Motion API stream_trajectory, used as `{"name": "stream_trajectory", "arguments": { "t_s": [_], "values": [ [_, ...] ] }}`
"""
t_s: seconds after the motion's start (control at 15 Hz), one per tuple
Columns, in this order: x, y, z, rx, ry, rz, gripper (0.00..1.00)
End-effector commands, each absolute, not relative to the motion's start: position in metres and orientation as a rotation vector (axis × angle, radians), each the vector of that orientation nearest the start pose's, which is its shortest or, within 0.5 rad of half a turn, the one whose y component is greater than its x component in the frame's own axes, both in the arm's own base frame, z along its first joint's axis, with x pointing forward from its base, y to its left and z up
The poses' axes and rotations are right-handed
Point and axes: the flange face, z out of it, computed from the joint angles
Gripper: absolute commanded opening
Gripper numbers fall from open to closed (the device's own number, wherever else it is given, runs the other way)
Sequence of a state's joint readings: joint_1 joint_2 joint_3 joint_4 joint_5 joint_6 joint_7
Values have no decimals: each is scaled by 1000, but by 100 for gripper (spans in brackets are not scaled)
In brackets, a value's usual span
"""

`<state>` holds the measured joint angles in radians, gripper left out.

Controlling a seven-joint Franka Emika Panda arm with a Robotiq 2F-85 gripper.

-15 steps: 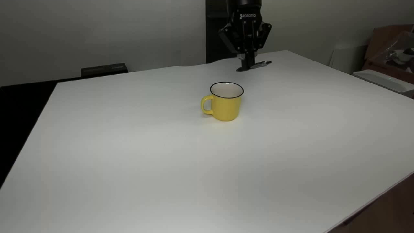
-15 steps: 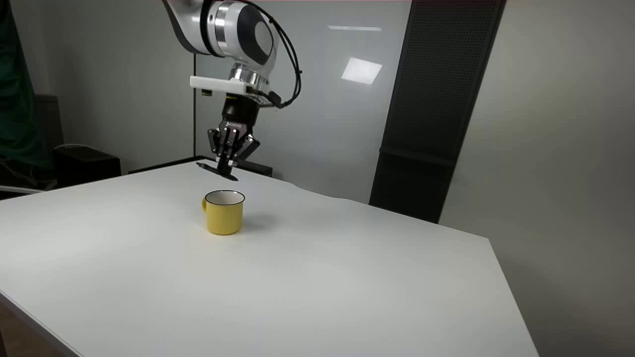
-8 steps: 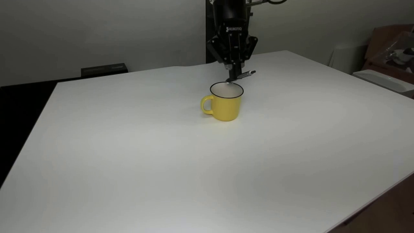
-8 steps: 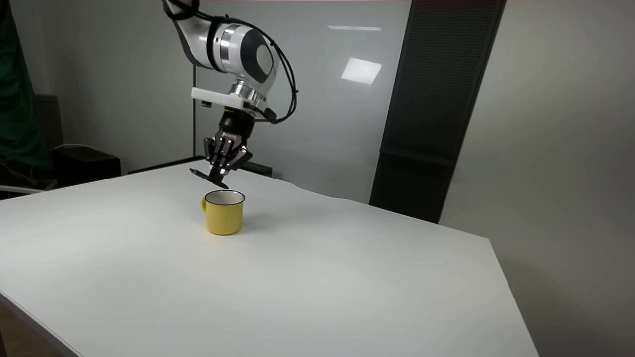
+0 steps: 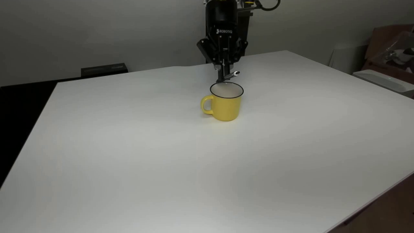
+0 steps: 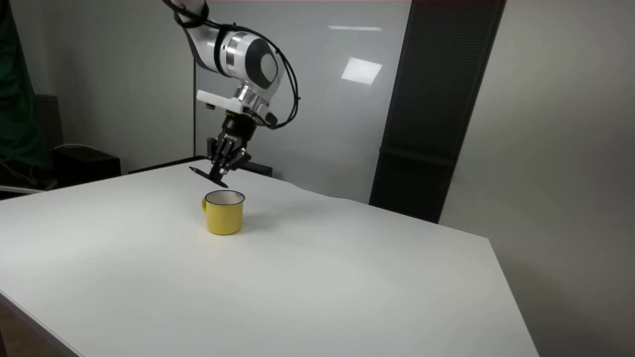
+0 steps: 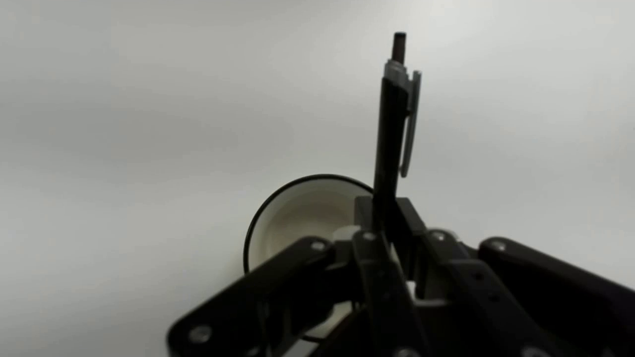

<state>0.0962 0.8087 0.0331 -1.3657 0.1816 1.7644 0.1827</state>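
Legible text: one brand name, "ROBOTIQ" (image 5: 225, 31), in white capitals on the black housing of the tool (image 5: 223, 78), seen in an exterior view. Lettering upright, roughly level, reads left to right. A small white logo (image 5: 218, 31) sits just left of the first letter, on the same face. Small pale marks (image 6: 231, 137) on the tool, in an exterior view: too small to read.

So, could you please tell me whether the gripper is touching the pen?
Touching: the wrist view shows the pen pinched between the closed jaws of the gripper.
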Motion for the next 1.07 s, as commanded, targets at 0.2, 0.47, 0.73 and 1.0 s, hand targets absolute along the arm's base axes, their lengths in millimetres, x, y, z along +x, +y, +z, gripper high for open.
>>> {"name": "stream_trajectory", "arguments": {
  "t_s": [0.2,0.47,0.73,1.0],
  "values": [
    [681,101,210,-2937,185,650,13],
    [675,102,215,-2904,205,698,3],
    [671,99,220,-2833,269,770,3],
    [676,83,223,-2789,398,772,3]
  ]
}}
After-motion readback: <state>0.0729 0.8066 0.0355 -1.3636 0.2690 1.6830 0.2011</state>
